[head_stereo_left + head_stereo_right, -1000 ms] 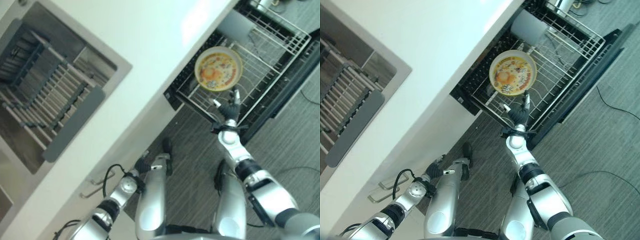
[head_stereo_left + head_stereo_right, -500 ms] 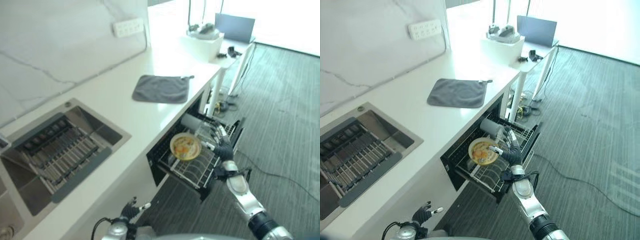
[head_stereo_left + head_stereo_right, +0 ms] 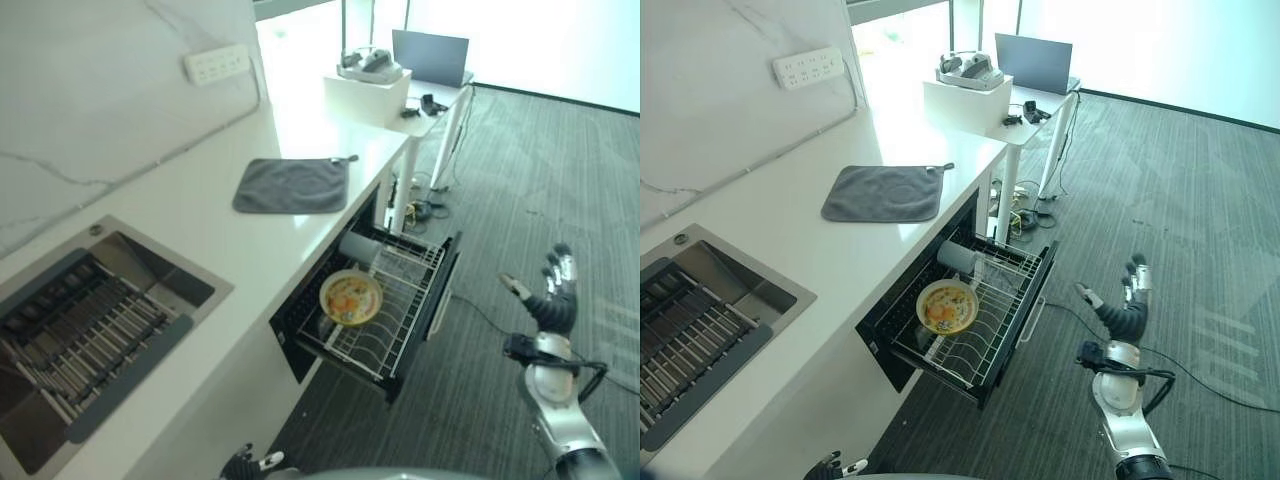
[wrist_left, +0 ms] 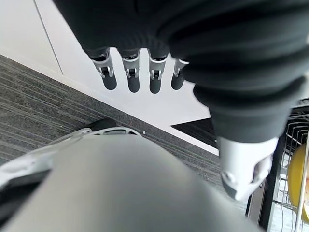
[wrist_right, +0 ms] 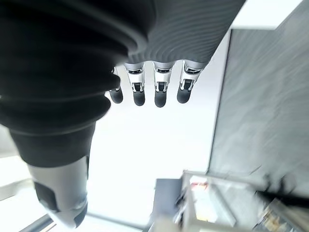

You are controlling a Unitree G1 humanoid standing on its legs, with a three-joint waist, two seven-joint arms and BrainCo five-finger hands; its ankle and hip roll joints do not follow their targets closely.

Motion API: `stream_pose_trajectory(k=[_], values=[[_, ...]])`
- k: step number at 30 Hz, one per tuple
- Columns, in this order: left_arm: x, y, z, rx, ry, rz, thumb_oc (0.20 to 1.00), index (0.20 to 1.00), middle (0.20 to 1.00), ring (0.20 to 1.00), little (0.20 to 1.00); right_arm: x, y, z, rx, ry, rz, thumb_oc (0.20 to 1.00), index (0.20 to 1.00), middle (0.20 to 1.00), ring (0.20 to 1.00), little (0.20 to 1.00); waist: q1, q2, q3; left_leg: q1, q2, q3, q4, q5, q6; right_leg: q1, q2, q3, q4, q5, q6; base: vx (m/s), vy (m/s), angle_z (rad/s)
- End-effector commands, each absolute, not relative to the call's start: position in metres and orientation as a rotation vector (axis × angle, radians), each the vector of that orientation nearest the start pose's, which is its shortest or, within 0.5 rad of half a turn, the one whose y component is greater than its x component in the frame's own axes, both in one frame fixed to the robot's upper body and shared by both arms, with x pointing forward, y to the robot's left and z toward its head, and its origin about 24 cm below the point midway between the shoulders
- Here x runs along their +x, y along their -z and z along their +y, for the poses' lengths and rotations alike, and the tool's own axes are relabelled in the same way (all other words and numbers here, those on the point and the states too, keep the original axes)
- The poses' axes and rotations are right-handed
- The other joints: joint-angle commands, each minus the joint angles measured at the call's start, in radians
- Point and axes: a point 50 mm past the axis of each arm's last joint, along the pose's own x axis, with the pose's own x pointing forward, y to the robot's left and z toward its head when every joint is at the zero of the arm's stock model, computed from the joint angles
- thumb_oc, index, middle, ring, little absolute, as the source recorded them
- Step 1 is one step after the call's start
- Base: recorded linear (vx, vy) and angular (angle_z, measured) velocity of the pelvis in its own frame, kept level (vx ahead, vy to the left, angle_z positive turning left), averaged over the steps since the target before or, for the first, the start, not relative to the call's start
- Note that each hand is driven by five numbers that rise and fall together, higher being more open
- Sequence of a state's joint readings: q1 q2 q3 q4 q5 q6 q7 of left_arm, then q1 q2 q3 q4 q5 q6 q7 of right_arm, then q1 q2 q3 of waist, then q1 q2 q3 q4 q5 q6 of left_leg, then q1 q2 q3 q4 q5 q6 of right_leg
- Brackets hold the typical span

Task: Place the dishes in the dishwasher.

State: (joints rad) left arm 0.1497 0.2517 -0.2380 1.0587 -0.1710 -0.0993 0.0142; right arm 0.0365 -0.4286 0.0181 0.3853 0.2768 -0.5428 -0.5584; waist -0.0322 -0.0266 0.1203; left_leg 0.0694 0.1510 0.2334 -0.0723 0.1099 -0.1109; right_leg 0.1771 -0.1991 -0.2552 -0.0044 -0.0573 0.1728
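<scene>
I am looking down at the yellow plate (image 3: 350,297), which is lying on top of the dishwasher rack (image 3: 385,312). The rack is sitting pulled out from under the white counter (image 3: 215,240), and the plate is lying with its patterned face up toward the camera. Behind it in the same rack something pale and cylindrical (image 3: 957,257) is lying on its side; it may be a cup, but I cannot make it out well enough to say.

My right hand (image 3: 548,298) is hanging in the air over the grey floor (image 3: 520,170), well apart from the rack and off to its right. Its fingers are pointing forward and slightly up, and are spread, the thumb is sticking out to the side, and it is holding nothing. In its own wrist view the fingers (image 5: 161,88) are reaching out straight in a row.

My left hand (image 3: 247,464) is showing at the lower edge, below the counter front. In the left wrist view its fingers (image 4: 132,73) are lying straight and relaxed beside the white cabinet front, gripping nothing.

On the counter a grey cloth (image 3: 293,185) is lying flat, and the sink (image 3: 95,320) is sitting further left.
</scene>
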Motion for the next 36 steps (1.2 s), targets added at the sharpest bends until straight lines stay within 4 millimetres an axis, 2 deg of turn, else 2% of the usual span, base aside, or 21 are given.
stream_pose_trajectory(k=[1, 4, 7, 8, 12, 13, 14, 15, 18, 21, 24, 25, 29, 36], values=[[0.102, 0.155, 0.212, 0.226, 0.032, 1.047, 1.0, 1.0, 1.0, 1.0, 1.0, 0.234, -0.053, -0.29, -0.007, 0.706, -0.294, 1.0, 1.0, 1.0, 1.0, 1.0, 0.009, 0.028, 0.073, 0.049, 0.001, -0.006, 0.11, -0.209, 0.069, -0.065, 0.001, -0.022, 0.118, -0.066, -0.051, 0.06, -0.038, 0.1], [0.103, 0.153, 0.215, 0.269, 0.023, 1.023, 1.0, 1.0, 1.0, 1.0, 1.0, 0.227, -0.032, -0.303, 0.045, 0.751, -0.184, 1.0, 1.0, 1.0, 1.0, 1.0, 0.012, 0.033, 0.075, 0.051, -0.002, -0.014, 0.104, -0.208, 0.069, -0.064, 0.0, -0.024, 0.12, -0.07, -0.052, 0.08, -0.018, 0.08], [0.113, 0.147, 0.223, 0.304, -0.013, 0.978, 1.0, 1.0, 1.0, 1.0, 1.0, 0.215, -0.001, -0.311, 0.212, 0.818, -0.053, 1.0, 1.0, 1.0, 1.0, 1.0, 0.023, 0.043, 0.097, 0.026, -0.01, -0.025, 0.129, -0.215, 0.076, -0.087, -0.011, -0.034, 0.175, -0.097, -0.056, 0.07, -0.003, 0.1], [0.117, 0.146, 0.224, 0.308, -0.007, 0.97, 1.0, 1.0, 1.0, 1.0, 1.0, 0.214, 0.003, -0.313, 0.241, 0.831, -0.034, 1.0, 1.0, 1.0, 1.0, 1.0, 0.026, 0.046, 0.105, 0.006, -0.011, -0.03, 0.141, -0.216, 0.078, -0.107, -0.016, -0.035, 0.198, -0.103, -0.057, -0.08, 0.007, 0.14], [0.153, 0.135, 0.218, 0.325, 0.031, 0.881, 1.0, 1.0, 1.0, 1.0, 1.0, 0.229, 0.013, -0.317, 0.504, 0.846, 0.009, 1.0, 1.0, 1.0, 1.0, 1.0, 0.043, 0.067, 0.183, -0.112, -0.023, -0.065, 0.211, -0.215, 0.088, -0.226, -0.038, -0.033, 0.323, -0.139, -0.073, -0.24, 0.009, 0.27], [0.166, 0.131, 0.211, 0.321, 0.042, 0.844, 1.0, 1.0, 1.0, 1.0, 1.0, 0.238, 0.017, -0.314, 0.567, 0.815, 0.018, 1.0, 1.0, 1.0, 1.0, 1.0, 0.052, 0.076, 0.221, -0.166, -0.028, -0.085, 0.258, -0.213, 0.09, -0.276, -0.045, -0.026, 0.386, -0.153, -0.086, -0.24, 0.0, 0.33], [0.178, 0.127, 0.199, 0.321, 0.091, 0.79, 1.0, 1.0, 1.0, 1.0, 1.0, 0.253, 0.017, -0.306, 0.655, 0.679, 0.0, 1.0, 1.0, 1.0, 1.0, 1.0, 0.066, 0.091, 0.258, -0.215, -0.041, -0.112, 0.307, -0.213, 0.096, -0.332, -0.057, -0.018, 0.481, -0.178, -0.1, -0.07, -0.003, 0.26], [0.183, 0.124, 0.192, 0.341, 0.147, 0.759, 1.0, 1.0, 1.0, 1.0, 1.0, 0.265, 0.013, -0.296, 0.714, 0.536, 0.006, 1.0, 1.0, 1.0, 1.0, 1.0, 0.073, 0.095, 0.271, -0.226, -0.056, -0.131, 0.328, -0.234, 0.091, -0.347, -0.065, -0.005, 0.532, -0.216, -0.098, 0.03, 0.018, 0.44], [0.191, 0.118, 0.187, 0.371, 0.217, 0.724, 1.0, 1.0, 1.0, 1.0, 1.0, 0.291, 0.0, -0.268, 0.671, 0.125, 0.055, 1.0, 1.0, 1.0, 1.0, 1.0, 0.096, 0.114, 0.302, -0.268, -0.085, -0.156, 0.36, -0.229, 0.094, -0.397, -0.089, -0.005, 0.631, -0.252, -0.109, 0.02, 0.033, 0.49], [0.192, 0.116, 0.186, 0.425, 0.297, 0.702, 1.0, 1.0, 1.0, 1.0, 1.0, 0.302, -0.012, -0.257, 0.668, -0.041, 0.041, 1.0, 1.0, 1.0, 1.0, 1.0, 0.104, 0.133, 0.31, -0.268, -0.099, -0.172, 0.357, -0.219, 0.09, -0.402, -0.095, -0.003, 0.656, -0.265, -0.112, 0.07, 0.105, 0.1], [0.188, 0.117, 0.177, 0.402, 0.343, 0.69, 1.0, 1.0, 1.0, 1.0, 1.0, 0.32, -0.041, -0.246, 0.613, -0.224, -0.011, 1.0, 1.0, 1.0, 1.0, 1.0, 0.106, 0.162, 0.321, -0.26, -0.113, -0.182, 0.346, -0.204, 0.081, -0.403, -0.1, 0.003, 0.672, -0.278, -0.117, 0.06, 0.194, 0.14], [0.191, 0.115, 0.173, 0.415, 0.373, 0.669, 1.0, 1.0, 1.0, 1.0, 1.0, 0.333, -0.065, -0.231, 0.558, -0.336, -0.068, 1.0, 1.0, 1.0, 1.0, 1.0, 0.114, 0.168, 0.329, -0.269, -0.117, -0.187, 0.343, -0.195, 0.081, -0.413, -0.1, 0.003, 0.681, -0.282, -0.119, -0.01, 0.127, 0.14], [0.191, 0.113, 0.174, 0.449, 0.384, 0.656, 1.0, 1.0, 1.0, 1.0, 1.0, 0.343, -0.095, -0.212, 0.512, -0.45, -0.136, 1.0, 1.0, 1.0, 1.0, 1.0, 0.127, 0.162, 0.339, -0.273, -0.114, -0.192, 0.335, -0.184, 0.081, -0.416, -0.095, -0.005, 0.687, -0.281, -0.119, 0.0, 0.023, 0.13], [0.178, 0.118, 0.185, 0.468, 0.37, 0.699, 1.0, 1.0, 1.0, 1.0, 1.0, 0.351, -0.129, -0.182, 0.381, -0.588, -0.157, 1.0, 1.0, 1.0, 1.0, 1.0, 0.157, 0.147, 0.349, -0.264, -0.106, -0.204, 0.315, -0.158, 0.074, -0.394, -0.087, -0.02, 0.679, -0.277, -0.122, 0.04, 0.017, 0.03]])
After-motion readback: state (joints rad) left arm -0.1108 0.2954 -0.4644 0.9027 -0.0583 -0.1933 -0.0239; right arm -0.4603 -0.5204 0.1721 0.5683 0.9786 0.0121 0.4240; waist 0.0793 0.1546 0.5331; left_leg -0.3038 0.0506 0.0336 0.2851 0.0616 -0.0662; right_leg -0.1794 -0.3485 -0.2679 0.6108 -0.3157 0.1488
